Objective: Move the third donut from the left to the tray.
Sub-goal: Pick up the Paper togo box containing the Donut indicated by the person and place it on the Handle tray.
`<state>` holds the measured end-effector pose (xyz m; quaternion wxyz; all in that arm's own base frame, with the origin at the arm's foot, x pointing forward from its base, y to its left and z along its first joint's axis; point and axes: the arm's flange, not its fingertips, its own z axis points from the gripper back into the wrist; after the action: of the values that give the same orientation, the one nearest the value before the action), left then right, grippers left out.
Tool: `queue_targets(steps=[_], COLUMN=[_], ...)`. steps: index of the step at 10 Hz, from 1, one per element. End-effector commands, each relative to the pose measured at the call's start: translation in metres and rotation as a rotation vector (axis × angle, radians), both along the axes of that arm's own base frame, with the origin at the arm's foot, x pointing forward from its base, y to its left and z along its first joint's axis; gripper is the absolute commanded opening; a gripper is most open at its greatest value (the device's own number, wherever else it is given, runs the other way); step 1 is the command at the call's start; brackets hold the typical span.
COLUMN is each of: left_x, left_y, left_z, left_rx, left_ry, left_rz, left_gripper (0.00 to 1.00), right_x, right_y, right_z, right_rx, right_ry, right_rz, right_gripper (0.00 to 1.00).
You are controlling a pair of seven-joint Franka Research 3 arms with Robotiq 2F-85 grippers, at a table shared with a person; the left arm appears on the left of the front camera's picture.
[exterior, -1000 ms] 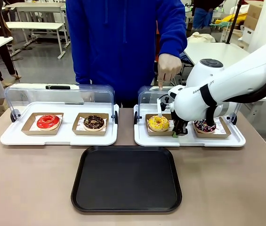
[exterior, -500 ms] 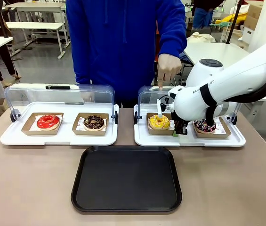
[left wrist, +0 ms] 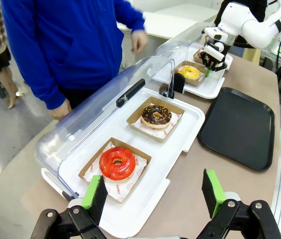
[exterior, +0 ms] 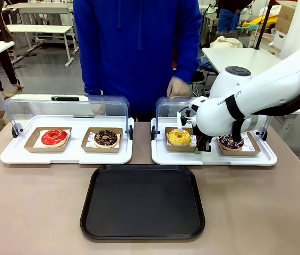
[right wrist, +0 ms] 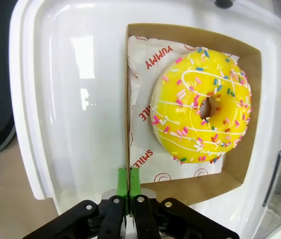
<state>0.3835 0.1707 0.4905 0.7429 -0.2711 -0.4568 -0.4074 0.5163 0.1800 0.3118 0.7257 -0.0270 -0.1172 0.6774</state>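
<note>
Yellow donut (exterior: 179, 137): it sits in its square cardboard holder (right wrist: 190, 32), inside the white tray (exterior: 213, 158) just beyond the black tray's (exterior: 142, 202) far right corner. By the look of it, it is not yet lifted.
Right gripper (right wrist: 128, 181): pressed together on the holder's thin upright wall, on the side facing the black tray. It pinches cardboard only and does not touch the icing.
Left gripper (left wrist: 152, 191): spread and holding nothing, well off past the black tray's left side.
Grip risk: one edge carries the whole load, so the wall may bend or slip from the green pads as the holder rises.
Tilt risk: the donut's weight lies away from the pinch. The holder would likely sag, and the donut could slide off its printed paper liner.
Rim risk: the white tray's raised rim stands between the holder and the black tray. A low drag rather than a lift would catch there.
Neighbour risk: the dark donut's holder lies just beside the gripper, so a sideways swing could knock it.
Person risk: a hand (exterior: 177, 86) hangs beyond the clear lid (exterior: 165, 109), on the far side from the black tray. If it reaches in, it could cross the arm's path.
Landing risk: letting go before the holder rests flat on the black tray could flip it.
</note>
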Motion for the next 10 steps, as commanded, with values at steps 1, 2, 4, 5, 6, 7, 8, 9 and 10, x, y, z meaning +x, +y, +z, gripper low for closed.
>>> queue_targets(steps=[1, 2, 4, 5, 6, 7, 8, 9, 10], left_x=[-0.002, -0.002, -0.002, -0.002, -0.002, -0.002, -0.002, -0.002, -0.002], left_y=[0.0, 0.0, 0.0, 0.0, 0.0, 0.0, 0.0, 0.0, 0.0], left_z=[0.003, 0.003, 0.003, 0.003, 0.003, 0.003, 0.003, 0.003, 0.003], left_rx=[-0.001, -0.001, -0.001, -0.001, -0.001, -0.001, -0.001, -0.001, -0.001], left_ry=[0.005, 0.005, 0.005, 0.005, 0.005, 0.005, 0.005, 0.005, 0.005], left_rz=[-0.007, -0.007, -0.007, -0.007, -0.007, -0.007, -0.007, -0.007, -0.007], left_gripper=[1.0, 1.0, 1.0, 1.0, 1.0, 1.0, 1.0, 1.0, 1.0], right_x=[-0.024, -0.039, -0.065, -0.078, -0.097, -0.111, -0.127, -0.143, -0.167], right_y=[0.0, 0.0, -0.002, -0.002, 0.005, 0.007, 0.013, 0.019, 0.032], right_z=[0.029, 0.045, 0.073, 0.086, 0.095, 0.104, 0.11, 0.115, 0.117], right_rx=[-0.002, -0.024, -0.024, -0.025, -0.027, -0.022, -0.019, -0.021, -0.03], right_ry=[-0.08, -0.096, -0.127, -0.131, -0.119, -0.113, -0.101, -0.099, -0.11], right_rz=[-0.023, -0.032, -0.036, -0.037, -0.037, -0.04, -0.038, -0.029, -0.03], right_gripper=[0.02, 0.02, 0.02, 0.02, 0.0, 0.0, 0.0, 0.0, 0.0])
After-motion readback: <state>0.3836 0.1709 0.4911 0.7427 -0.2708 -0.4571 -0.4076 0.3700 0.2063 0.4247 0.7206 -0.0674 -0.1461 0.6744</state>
